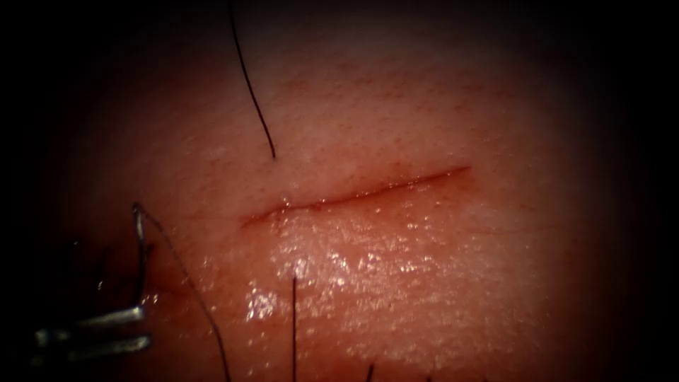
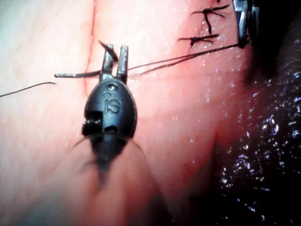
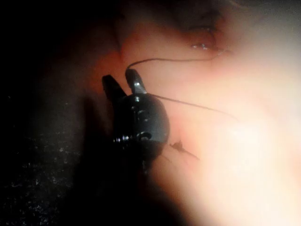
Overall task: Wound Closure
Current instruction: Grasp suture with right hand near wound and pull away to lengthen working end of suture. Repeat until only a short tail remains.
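Note:
The cut (image 1: 353, 194) runs across the tissue (image 1: 438, 297), rising to the right. My left tool (image 1: 147, 327) sits low on the left, beyond the cut's left end, shut on the curved needle (image 1: 139, 255) near its lower end. The needle stands above the tissue, not in it. Thread (image 1: 191, 290) leaves its upper end and curves down. In the left wrist view the same tool (image 2: 117, 47) holds the needle (image 2: 75, 74), and thread (image 2: 188, 57) stretches to my right tool (image 2: 242, 28). The right tool (image 3: 120, 75) is open and holds nothing; thread (image 3: 178, 60) curls round one jaw.
A thread end (image 1: 251, 85) enters the tissue above the cut and another (image 1: 294, 325) rises below it. Two tied stitches (image 2: 207, 12) (image 2: 200, 40) lie near the right tool. Clear fluid (image 1: 159, 286) wets the tissue below the cut.

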`<action>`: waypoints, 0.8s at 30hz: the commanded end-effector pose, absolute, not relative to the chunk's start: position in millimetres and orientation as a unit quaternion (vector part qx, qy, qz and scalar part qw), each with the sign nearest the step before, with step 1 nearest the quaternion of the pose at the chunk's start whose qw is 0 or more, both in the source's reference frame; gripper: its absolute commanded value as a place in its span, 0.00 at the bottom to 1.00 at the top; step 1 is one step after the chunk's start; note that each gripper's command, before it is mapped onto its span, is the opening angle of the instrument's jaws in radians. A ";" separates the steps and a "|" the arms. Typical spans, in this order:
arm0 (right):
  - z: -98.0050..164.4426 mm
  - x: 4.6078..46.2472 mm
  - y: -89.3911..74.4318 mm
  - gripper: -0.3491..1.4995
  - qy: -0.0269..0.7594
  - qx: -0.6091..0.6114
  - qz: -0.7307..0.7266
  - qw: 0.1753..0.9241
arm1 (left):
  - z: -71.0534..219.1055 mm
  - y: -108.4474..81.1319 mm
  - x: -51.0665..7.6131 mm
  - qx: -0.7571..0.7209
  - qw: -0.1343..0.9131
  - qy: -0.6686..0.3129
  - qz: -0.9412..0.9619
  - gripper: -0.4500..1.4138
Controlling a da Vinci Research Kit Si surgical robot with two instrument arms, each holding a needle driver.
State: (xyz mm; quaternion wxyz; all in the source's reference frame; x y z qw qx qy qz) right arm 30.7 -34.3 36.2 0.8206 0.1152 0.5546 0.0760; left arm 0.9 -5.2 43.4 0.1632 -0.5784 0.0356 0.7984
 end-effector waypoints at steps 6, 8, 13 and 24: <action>38.8 30.0 -28.4 0.88 0.579 0.086 0.074 0.807 | 44.7 -3.0 4.3 -0.539 0.175 0.090 0.819 0.00; 39.6 29.5 -26.6 0.88 0.582 0.077 0.070 0.806 | 45.0 -2.5 5.2 -0.532 0.178 0.099 0.822 0.00; 42.1 29.0 -24.1 0.89 0.580 0.060 0.067 0.810 | 45.8 -1.4 6.8 -0.504 0.185 0.135 0.833 0.00; 45.1 28.4 -22.0 0.75 0.580 0.050 0.072 0.810 | 47.7 0.5 9.6 -0.481 0.195 0.165 0.839 0.00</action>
